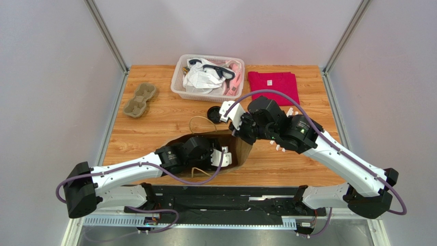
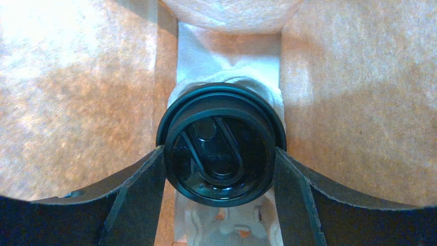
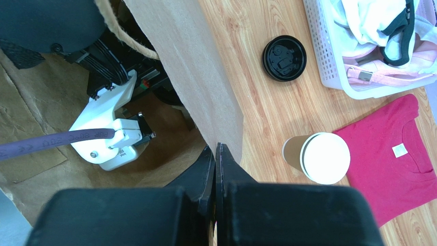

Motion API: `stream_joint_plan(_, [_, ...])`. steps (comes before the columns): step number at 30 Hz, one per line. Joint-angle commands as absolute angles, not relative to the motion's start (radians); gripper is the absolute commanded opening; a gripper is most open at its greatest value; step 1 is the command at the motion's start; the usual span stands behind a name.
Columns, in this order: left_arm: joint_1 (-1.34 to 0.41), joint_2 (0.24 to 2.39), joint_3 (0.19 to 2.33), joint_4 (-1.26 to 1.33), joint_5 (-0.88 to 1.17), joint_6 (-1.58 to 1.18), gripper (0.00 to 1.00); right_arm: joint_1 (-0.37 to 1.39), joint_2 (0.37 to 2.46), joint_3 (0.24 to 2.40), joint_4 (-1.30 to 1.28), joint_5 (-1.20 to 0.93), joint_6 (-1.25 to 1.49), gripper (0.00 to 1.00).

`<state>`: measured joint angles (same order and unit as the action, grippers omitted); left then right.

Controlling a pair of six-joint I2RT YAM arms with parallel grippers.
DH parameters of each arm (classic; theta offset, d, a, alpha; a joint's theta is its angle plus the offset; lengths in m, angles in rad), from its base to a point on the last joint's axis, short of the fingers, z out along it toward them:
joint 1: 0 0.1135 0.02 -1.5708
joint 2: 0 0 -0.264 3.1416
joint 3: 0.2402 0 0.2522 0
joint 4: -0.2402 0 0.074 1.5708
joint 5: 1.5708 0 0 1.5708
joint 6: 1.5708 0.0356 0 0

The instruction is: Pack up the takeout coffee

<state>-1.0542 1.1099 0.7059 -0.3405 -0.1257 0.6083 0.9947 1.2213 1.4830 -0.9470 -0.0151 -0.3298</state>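
Left tool (image 2: 220,156) tight around one lidded cup (image 2: 221,138); right tool (image 3: 216,152) tight on one bag (image 3: 197,66).

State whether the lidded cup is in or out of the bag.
In: the left wrist view shows the cup with brown bag walls on both sides.

Setting: robot test cell, lab type. Evidence: wooden desk (image 1: 169,115) boxed in by plain pale walls (image 1: 46,77) and aluminium frame posts (image 1: 106,35). Left arm (image 1: 128,171) and right arm (image 1: 338,156) are bolted at the near edge, above a slotted cable duct (image 1: 128,220). Mixed props on the desk: white basket (image 1: 177,84) of clothes, red T-shirt (image 1: 273,84), pulp cup tray (image 1: 140,100), paper bag (image 3: 190,61).
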Motion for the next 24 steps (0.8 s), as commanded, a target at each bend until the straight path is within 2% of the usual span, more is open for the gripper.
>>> stream_joint_plan(1, [-1.054,1.054,0.719,-0.379,-0.173,0.557,0.15,0.997,1.169,1.45,-0.911,0.049,-0.336,0.0])
stream_joint_plan(14, [-1.054,1.088,0.732,-0.377,-0.192,0.56,0.13,1.028,1.065,1.336,-0.762,0.1,-0.474,0.0])
stream_joint_plan(24, [-1.055,0.991,0.755,-0.328,-0.179,0.591,0.11,1.049,0.999,1.261,-0.698,0.127,-0.552,0.0])
